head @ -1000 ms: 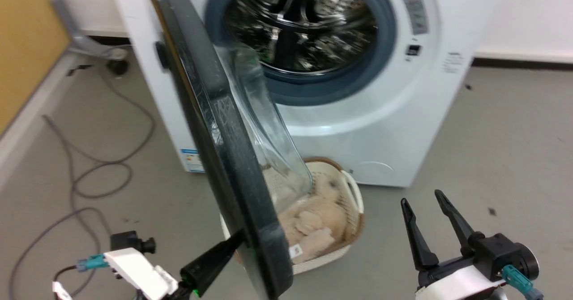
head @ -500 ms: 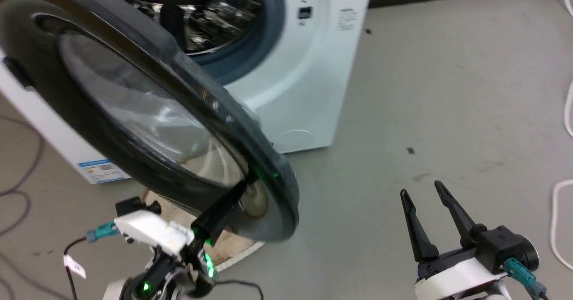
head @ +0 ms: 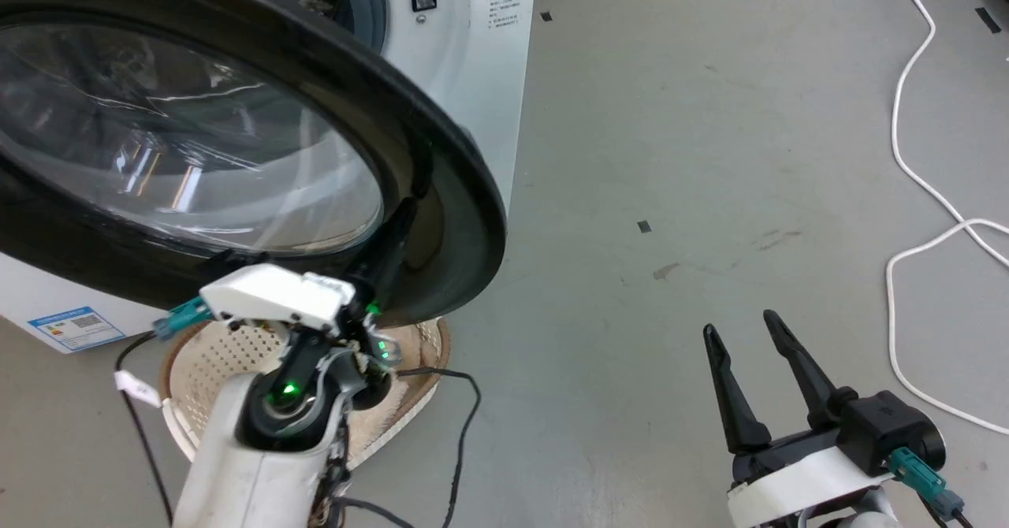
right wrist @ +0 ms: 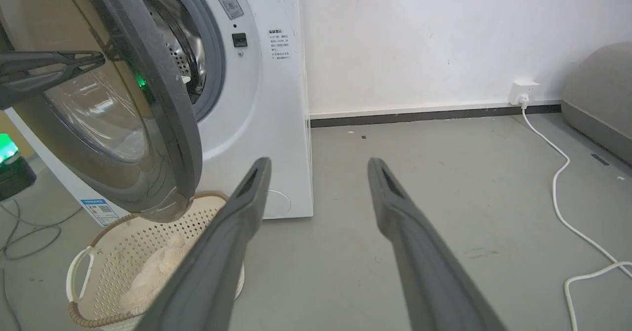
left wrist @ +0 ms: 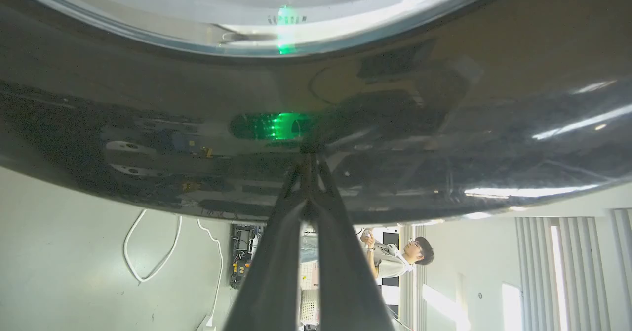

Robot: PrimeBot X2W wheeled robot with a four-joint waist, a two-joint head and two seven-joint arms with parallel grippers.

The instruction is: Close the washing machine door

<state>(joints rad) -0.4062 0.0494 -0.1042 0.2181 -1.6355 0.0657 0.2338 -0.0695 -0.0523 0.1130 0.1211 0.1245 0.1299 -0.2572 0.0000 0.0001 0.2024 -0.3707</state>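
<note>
The washing machine door (head: 441,197), black-rimmed with a clear glass bowl (head: 181,134), stands partly swung toward the white washing machine (head: 465,55). My left gripper (head: 403,217) is shut, its fingertips pressed against the door's glossy outer rim (left wrist: 444,123), as the left wrist view shows at close range (left wrist: 308,155). In the right wrist view the door (right wrist: 168,133) hangs at an angle before the grey seal (right wrist: 215,69), a gap still between them. My right gripper (head: 737,329) is open and holds nothing, well above the floor (right wrist: 318,162).
A cream perforated basket (head: 213,355) with a beige plush sits on the floor under the door (right wrist: 113,252). A white cable (head: 906,158) runs across the floor at the right to a wall socket (right wrist: 523,91). A person (left wrist: 395,262) stands off to my right.
The head camera has turned. The door has swung from edge-on and wide open toward the machine, with my left gripper pushing on its outer face. The right gripper has moved and turned.
</note>
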